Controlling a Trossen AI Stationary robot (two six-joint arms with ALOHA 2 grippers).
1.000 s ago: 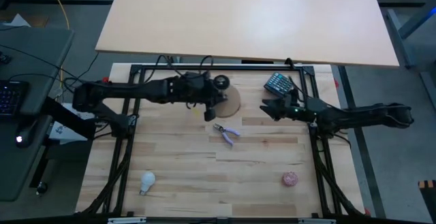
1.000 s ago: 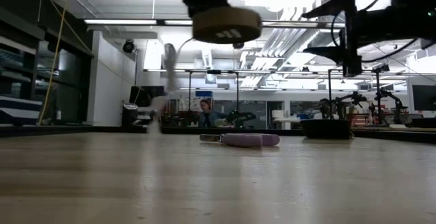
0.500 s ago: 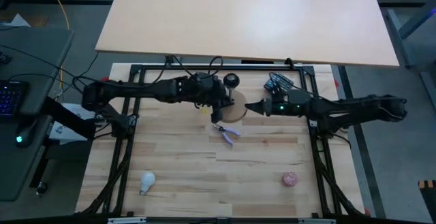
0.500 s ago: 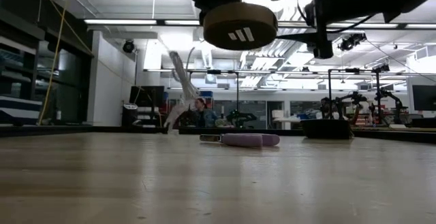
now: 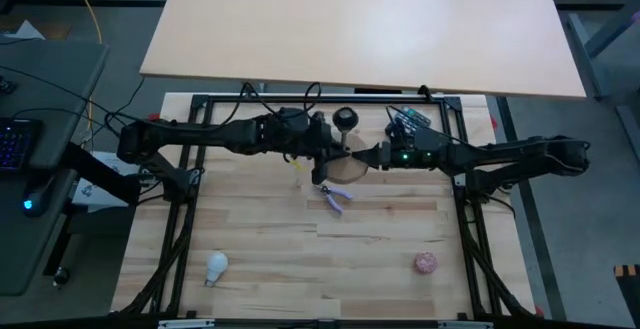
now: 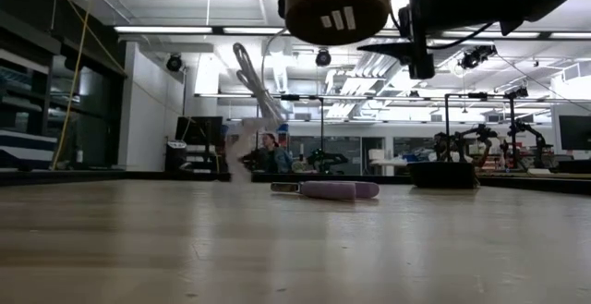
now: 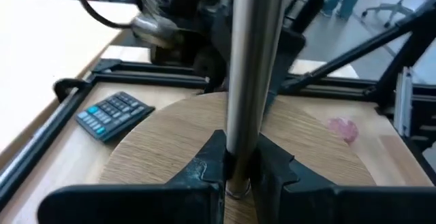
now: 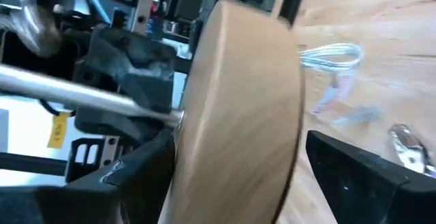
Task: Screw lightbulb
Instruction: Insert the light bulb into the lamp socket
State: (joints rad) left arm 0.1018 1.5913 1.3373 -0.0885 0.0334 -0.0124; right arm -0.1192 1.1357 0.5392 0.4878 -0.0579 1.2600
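Observation:
The lightbulb [image 5: 216, 266] lies on its side on the table near the front left, and no gripper is near it. A lamp base, a round wooden disc [image 5: 347, 166] with a metal stem and a black socket [image 5: 345, 120], hangs tilted high over the table's far middle. Its underside [image 6: 334, 6] faces the near edge. My left gripper [image 5: 322, 157] is shut on the stem. My right gripper [image 5: 378, 156] is open. Its fingers [image 8: 136, 176] stand on either side of the disc's rim [image 8: 245, 115], and a gap shows at the other finger [image 8: 361, 173]. My left gripper pinches the metal stem [image 7: 242, 139] between its two fingers, right above the wooden disc [image 7: 163, 149]. The fingers come nearly level from the table's left and lie across the stem. The lamp base is lifted clear of the table and tilted, and its white cord [image 6: 259, 82] hangs below.
Purple-handled pliers [image 5: 335, 197] lie just near of the disc. A calculator [image 5: 405, 119] sits at the far right and a pinkish ball [image 5: 426, 262] near the front right. A black frame [image 5: 180, 229] edges the table.
My right gripper has gone toward the table's left and a little up, rolling as it went, until its open fingers straddle the disc. My left gripper has carried the lamp base slightly toward the right and tipped it, so the disc shows higher in the low view.

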